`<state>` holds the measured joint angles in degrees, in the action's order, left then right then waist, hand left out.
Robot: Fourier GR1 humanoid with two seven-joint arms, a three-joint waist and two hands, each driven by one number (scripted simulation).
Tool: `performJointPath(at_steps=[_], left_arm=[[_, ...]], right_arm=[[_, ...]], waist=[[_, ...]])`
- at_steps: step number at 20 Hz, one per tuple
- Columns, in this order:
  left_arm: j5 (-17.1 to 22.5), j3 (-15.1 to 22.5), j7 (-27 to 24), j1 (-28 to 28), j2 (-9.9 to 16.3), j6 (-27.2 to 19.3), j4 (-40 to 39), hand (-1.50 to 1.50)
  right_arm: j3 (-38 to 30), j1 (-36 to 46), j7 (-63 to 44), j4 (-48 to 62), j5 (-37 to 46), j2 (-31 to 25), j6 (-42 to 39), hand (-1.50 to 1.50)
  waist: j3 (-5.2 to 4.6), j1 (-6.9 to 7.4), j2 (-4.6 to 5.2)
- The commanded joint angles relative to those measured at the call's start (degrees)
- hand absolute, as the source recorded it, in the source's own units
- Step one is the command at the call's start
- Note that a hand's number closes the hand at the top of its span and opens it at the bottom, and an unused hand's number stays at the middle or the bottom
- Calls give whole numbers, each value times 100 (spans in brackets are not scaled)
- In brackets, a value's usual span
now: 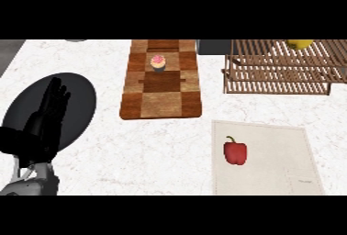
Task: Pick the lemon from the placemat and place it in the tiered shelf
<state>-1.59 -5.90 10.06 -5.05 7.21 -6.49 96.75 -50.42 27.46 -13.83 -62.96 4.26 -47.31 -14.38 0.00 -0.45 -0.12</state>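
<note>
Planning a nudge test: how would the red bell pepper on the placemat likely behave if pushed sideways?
The red bell pepper lies on its side on the pale placemat, so it would probably rock or roll unevenly, given its lobed shape. Its glossy skin suggests fingers may slip. The placemat looks thin and might slide with it.

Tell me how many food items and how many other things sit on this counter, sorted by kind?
Fruit and vegetables: 2, the lemon on the tiered shelf and a red pepper on the placemat
Cupcakes: 1, on the checkered cutting board
Mats and cutting boards: 2
Shelves: 1
Dark plates: 1
Total: 7
</note>
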Motion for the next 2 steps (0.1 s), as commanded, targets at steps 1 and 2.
performJointPath(at_steps=[1, 2], left_arm=[[-199, 206, 396, -30, -71, -126, 313, 0], [-40, 24, 98, 363, -13, 1, 379, 0]], right_arm=[[-375, -383, 271, 314, -459, -423, -414, -150], [-339, -641, 347, 42, -527, -203, -484, -150]], waist=[[3, 26, 4], [1, 33, 0]])
